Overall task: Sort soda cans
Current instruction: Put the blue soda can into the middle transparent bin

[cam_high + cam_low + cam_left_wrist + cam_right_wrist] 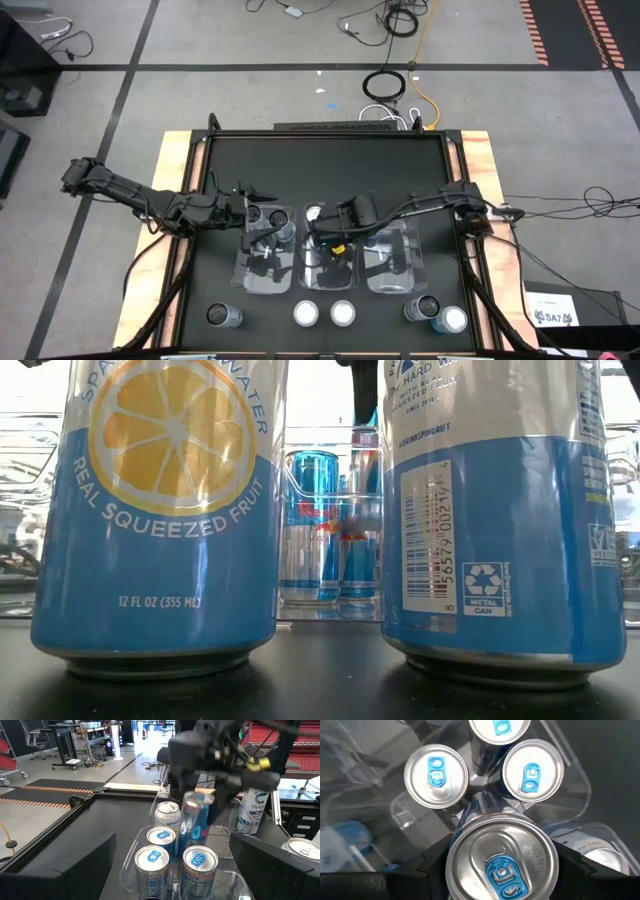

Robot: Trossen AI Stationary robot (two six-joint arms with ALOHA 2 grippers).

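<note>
From above, my right gripper (335,247) hung over the middle bin (322,285), and my left gripper (271,215) waited with fingers wide apart at the left bin (243,272). My left wrist camera showed the right gripper clamped on a blue can (195,822), behind three cans. I judged it needed lowering, then letting go.

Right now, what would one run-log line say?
right gripper: holding blue-tab can over middle bin | left gripper: open, above left bin | cans still on table
</note>
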